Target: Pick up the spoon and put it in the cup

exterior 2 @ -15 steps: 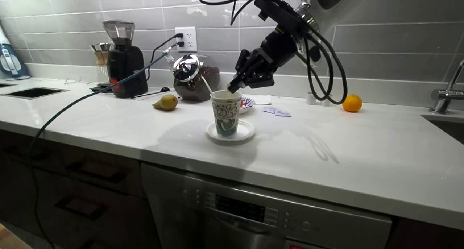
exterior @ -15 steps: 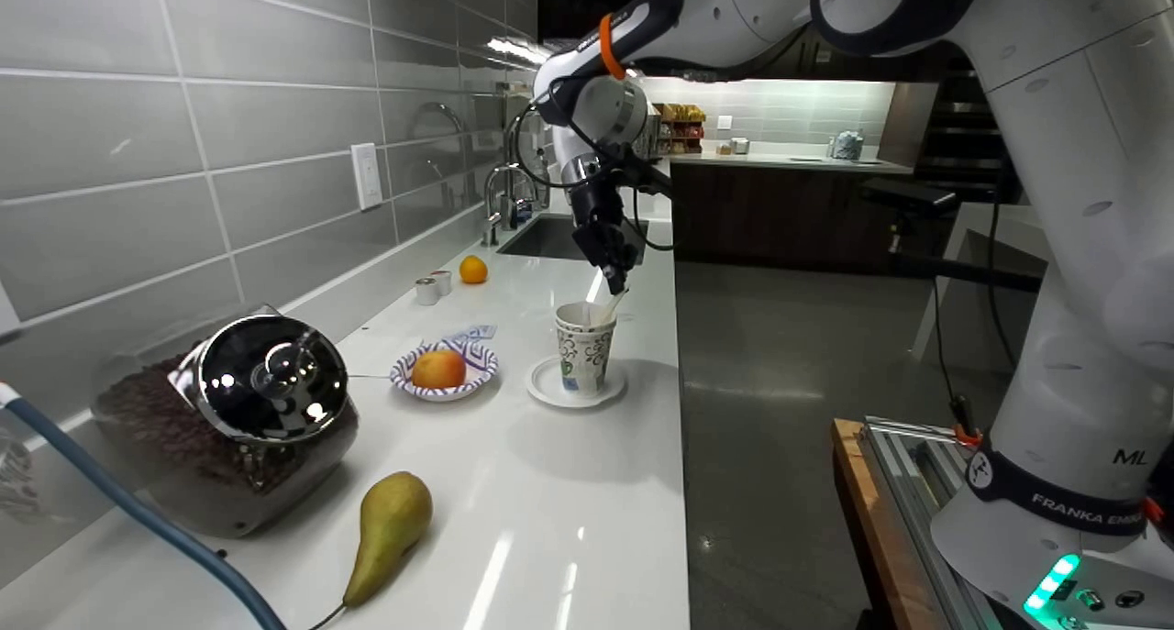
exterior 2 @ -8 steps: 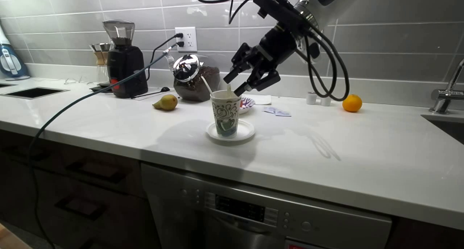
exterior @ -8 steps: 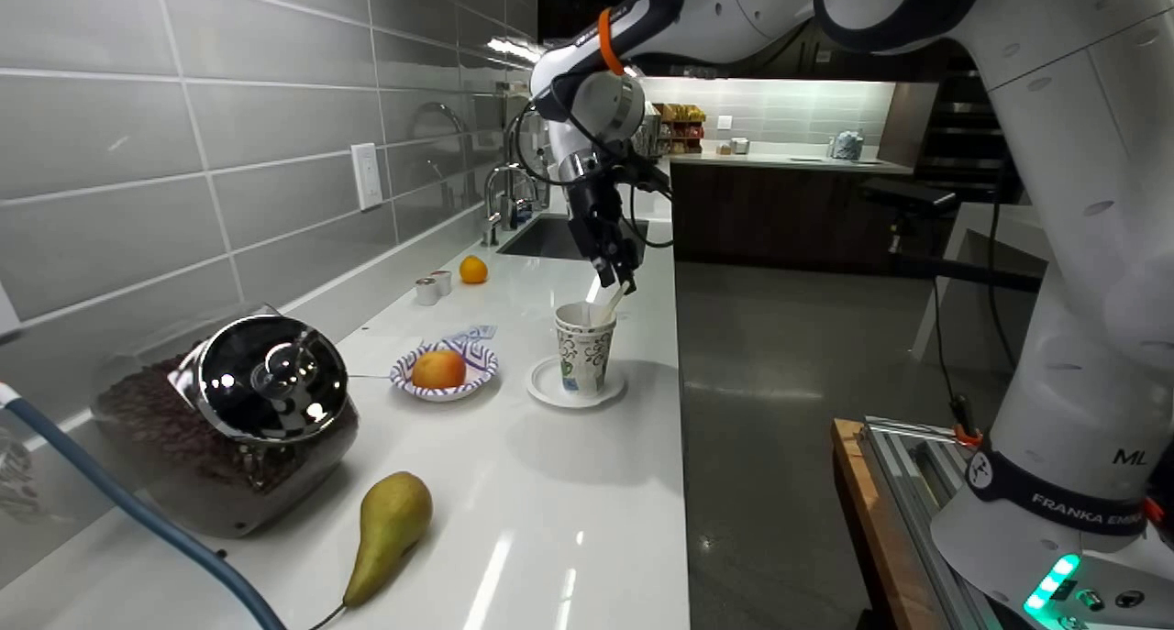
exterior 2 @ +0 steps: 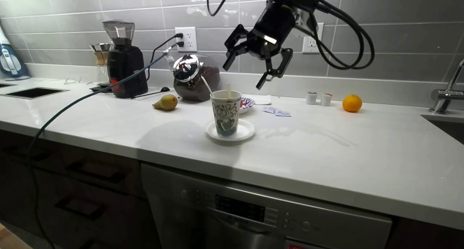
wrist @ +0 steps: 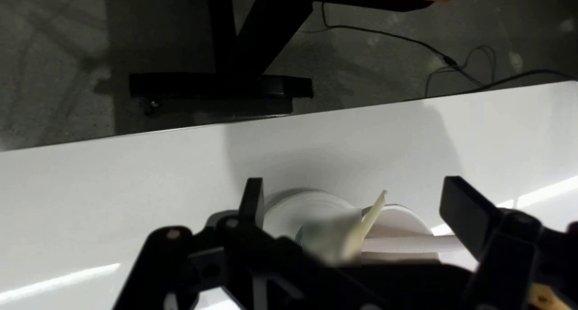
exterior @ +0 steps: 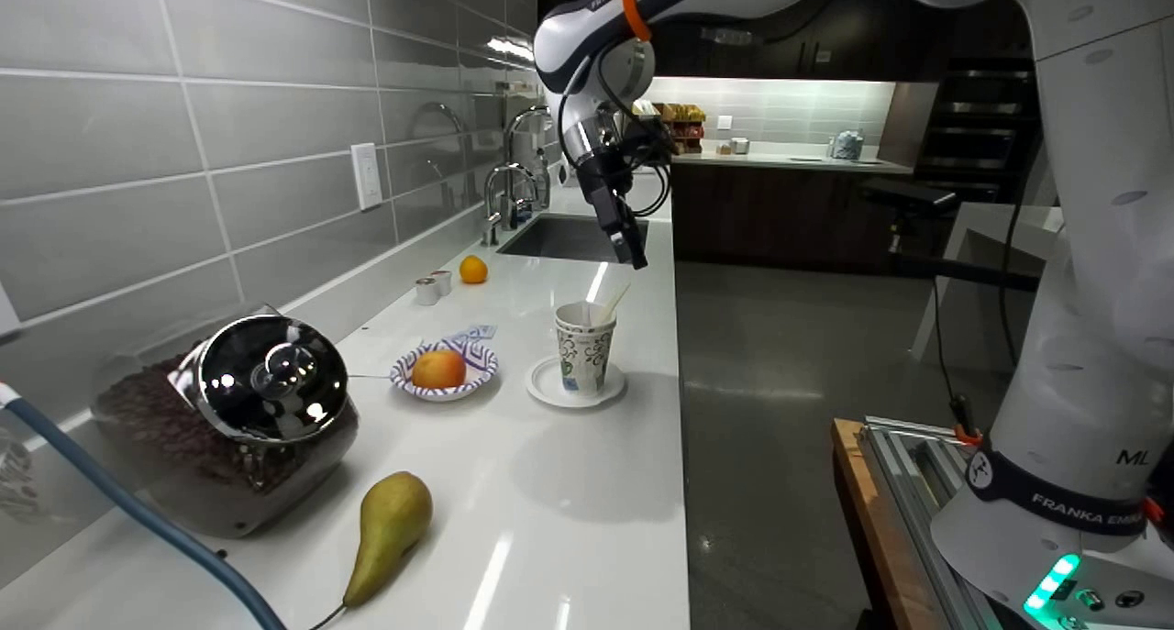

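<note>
The tall white patterned cup (exterior: 584,359) stands upright on a small white plate (exterior 2: 247,130). Inside it leans the spoon, its pale yellowish handle (wrist: 374,214) sticking out over the rim toward the counter's front edge; its lower end is hidden in the cup. A second, white stick (exterior 2: 206,84) also pokes out of the cup, leaning another way. Above and slightly behind the cup hangs my gripper (exterior 2: 243,75), spread wide open and touching nothing. In the wrist view, cup and handle appear between and beyond the two fingers (wrist: 467,206), partly blurred.
A patterned dish (exterior: 481,364) with an orange fruit sits near the cup. Paper packets (exterior 2: 277,111), small white tubs (exterior 2: 311,98) and an orange (exterior 2: 352,103) lie toward the sink (exterior: 573,236). A pear (exterior: 390,529), a bean jar (exterior: 220,465) and a blue cable (exterior: 138,511) are farther off.
The gripper was shut on the spoon's handle; it has opened wide and moved up and away from the cup. The spoon stays leaning in the cup, which has not moved.
</note>
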### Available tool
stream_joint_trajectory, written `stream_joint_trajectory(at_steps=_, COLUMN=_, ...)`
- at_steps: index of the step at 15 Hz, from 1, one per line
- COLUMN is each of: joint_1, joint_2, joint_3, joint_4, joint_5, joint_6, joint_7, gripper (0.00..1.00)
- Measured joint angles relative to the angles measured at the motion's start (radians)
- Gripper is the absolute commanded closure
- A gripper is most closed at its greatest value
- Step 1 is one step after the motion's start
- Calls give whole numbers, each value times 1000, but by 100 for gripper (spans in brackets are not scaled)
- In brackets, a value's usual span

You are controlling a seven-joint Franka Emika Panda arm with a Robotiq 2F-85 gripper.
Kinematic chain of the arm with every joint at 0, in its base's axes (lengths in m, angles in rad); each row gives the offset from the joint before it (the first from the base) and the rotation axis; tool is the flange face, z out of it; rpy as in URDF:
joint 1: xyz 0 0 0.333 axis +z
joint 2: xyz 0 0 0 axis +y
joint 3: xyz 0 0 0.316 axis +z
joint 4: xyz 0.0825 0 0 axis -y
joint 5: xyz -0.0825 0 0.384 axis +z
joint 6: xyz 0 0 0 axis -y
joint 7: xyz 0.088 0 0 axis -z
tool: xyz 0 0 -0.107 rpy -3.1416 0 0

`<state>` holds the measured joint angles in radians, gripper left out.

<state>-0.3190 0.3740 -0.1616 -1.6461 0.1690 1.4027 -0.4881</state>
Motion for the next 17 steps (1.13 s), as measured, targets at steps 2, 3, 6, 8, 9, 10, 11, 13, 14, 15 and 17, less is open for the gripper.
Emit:
stream_joint_trajectory(at_steps=2, joint_1=20, joint_2=-62, joint_3=13, joint_4=-81, joint_5=-44, joint_6=77, joint_7=-47, gripper=0)
stream_joint_trajectory(at_steps=3, joint_1=31, joint_2=-93, joint_3=19, joint_4=-122, joint_5=-64, joint_6=116, joint_7=-68, gripper=0)
stream_joint_trajectory(at_steps=6, joint_1=70, joint_2=-184, joint_3=34, joint_4=-248, joint_5=-133, joint_6=244, joint_7=-110, gripper=0)
stream_joint_trajectory(at_steps=8, joint_1=97, joint_2=-243, joint_3=41, joint_4=-330, joint_5=-182, joint_6=325, joint_7=-131, gripper=0)
stream_joint_trajectory(at_steps=9, joint_1=108, joint_2=-273, joint_3=43, joint_4=-371, joint_5=-210, joint_6=363, joint_7=-140, gripper=0)
stream_joint_trajectory(at_steps=10, joint_1=120, joint_2=-304, joint_3=45, joint_4=-413, joint_5=-240, joint_6=401, joint_7=-150, gripper=0)
stream_joint_trajectory(at_steps=11, joint_1=130, joint_2=-333, joint_3=45, joint_4=-451, joint_5=-272, joint_6=434, joint_7=-156, gripper=0)
stream_joint_trajectory(at_steps=13, joint_1=149, joint_2=-389, joint_3=46, joint_4=-519, joint_5=-339, joint_6=495, joint_7=-169, gripper=0)
stream_joint_trajectory(at_steps=14, joint_1=157, joint_2=-414, joint_3=46, joint_4=-547, joint_5=-376, joint_6=519, joint_7=-176, gripper=0)
stream_joint_trajectory(at_steps=15, joint_1=162, joint_2=-436, joint_3=46, joint_4=-568, joint_5=-398, joint_6=532, joint_7=-180, gripper=0)
stream_joint_trajectory(at_steps=17, joint_1=166, joint_2=-465, joint_3=46, joint_4=-591, joint_5=-411, joint_6=541, joint_7=-187, gripper=0)
